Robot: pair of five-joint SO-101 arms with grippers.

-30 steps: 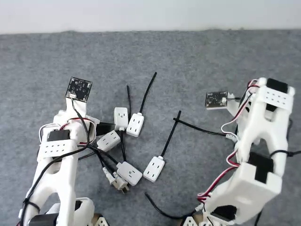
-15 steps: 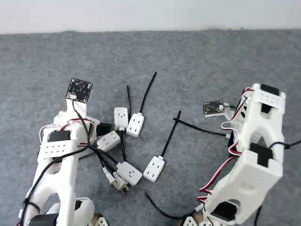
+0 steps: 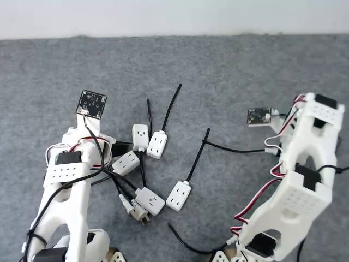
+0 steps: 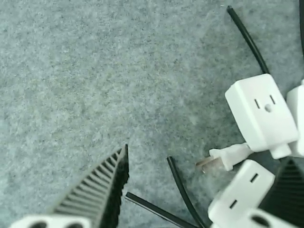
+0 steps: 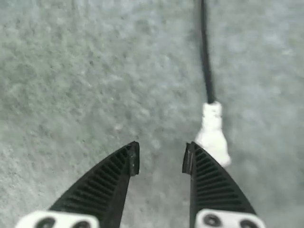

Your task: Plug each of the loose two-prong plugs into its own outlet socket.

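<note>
In the right wrist view the white plug [image 5: 212, 135] beside the right end effector [image 5: 161, 156] is blurred, so its prongs cannot be made out, and its black cable [image 5: 205, 52] runs off the picture's edge. In the left wrist view one white socket [image 4: 298, 114] is cut by the edge, and a second socket [image 4: 240, 192] is partly covered by a finger [image 4: 287, 187] of the left end effector [image 4: 207, 156]. From above, the right arm [image 3: 297, 185] hides that cable's end.

Bright, even, diffuse light in all views. High view: grey carpet [image 3: 229, 71] uniformly lit, white wall strip [image 3: 163, 16] almost washed out, faint soft shadows under the arms [image 3: 68, 196]. Left wrist view: outlet socket [image 4: 263, 114] edged by a soft shadow, its whites keeping detail. Right wrist view: white plug [image 5: 212, 133] slightly overexposed.
</note>
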